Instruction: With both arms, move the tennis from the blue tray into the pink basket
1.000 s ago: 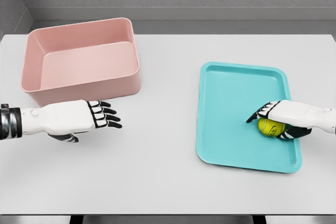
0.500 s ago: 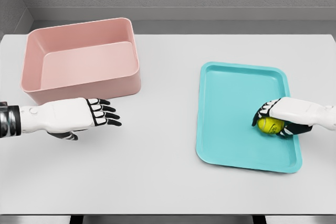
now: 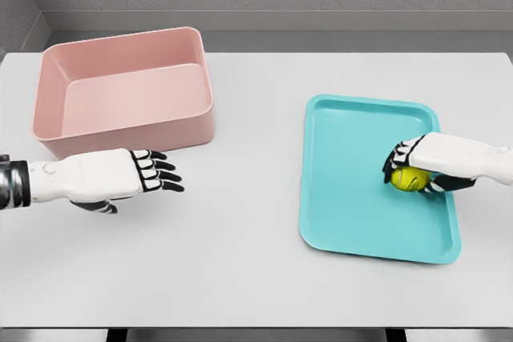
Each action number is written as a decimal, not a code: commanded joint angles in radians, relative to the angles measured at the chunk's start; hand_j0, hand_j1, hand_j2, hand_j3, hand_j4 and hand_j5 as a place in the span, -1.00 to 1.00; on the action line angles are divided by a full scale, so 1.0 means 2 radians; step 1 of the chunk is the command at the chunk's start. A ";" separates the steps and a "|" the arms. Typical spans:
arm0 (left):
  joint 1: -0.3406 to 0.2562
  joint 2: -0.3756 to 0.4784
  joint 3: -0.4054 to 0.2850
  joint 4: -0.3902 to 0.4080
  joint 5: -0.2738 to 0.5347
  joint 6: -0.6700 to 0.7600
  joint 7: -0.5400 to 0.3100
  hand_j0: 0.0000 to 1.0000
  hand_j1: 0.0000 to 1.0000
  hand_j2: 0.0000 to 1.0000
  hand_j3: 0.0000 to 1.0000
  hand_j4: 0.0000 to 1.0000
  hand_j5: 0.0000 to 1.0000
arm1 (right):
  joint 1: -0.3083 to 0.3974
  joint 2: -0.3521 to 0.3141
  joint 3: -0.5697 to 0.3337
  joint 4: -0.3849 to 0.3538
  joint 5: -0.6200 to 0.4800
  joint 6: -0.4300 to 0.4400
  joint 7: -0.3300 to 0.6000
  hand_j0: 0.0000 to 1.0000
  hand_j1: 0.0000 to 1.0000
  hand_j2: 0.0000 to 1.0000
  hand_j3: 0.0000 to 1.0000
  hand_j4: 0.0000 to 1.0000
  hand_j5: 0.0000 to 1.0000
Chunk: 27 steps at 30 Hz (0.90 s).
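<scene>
A broad bare stretch of white table (image 3: 240, 262) lies in front of the blue tray (image 3: 353, 150) and to its left, between it and the left hand (image 3: 136, 175). That hand hovers flat with fingers spread, holding nothing, just in front of the pink basket (image 3: 120, 130). On the tray's right side, near its right rim, the right hand (image 3: 425, 167) curls its fingers around the yellow tennis ball (image 3: 409, 179). The basket sits well left of the tray, toward the table's far left corner.

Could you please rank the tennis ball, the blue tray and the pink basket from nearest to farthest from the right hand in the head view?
1. Tennis ball: gripped in the right hand.
2. Blue tray: directly beneath it.
3. Pink basket: far left, at the table's back.
</scene>
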 commanded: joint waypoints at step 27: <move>-0.002 0.015 0.003 0.000 0.003 0.001 0.000 1.00 1.00 1.00 1.00 1.00 1.00 | -0.047 0.069 0.005 -0.030 -0.003 -0.006 0.019 0.12 0.12 0.12 0.12 0.12 0.12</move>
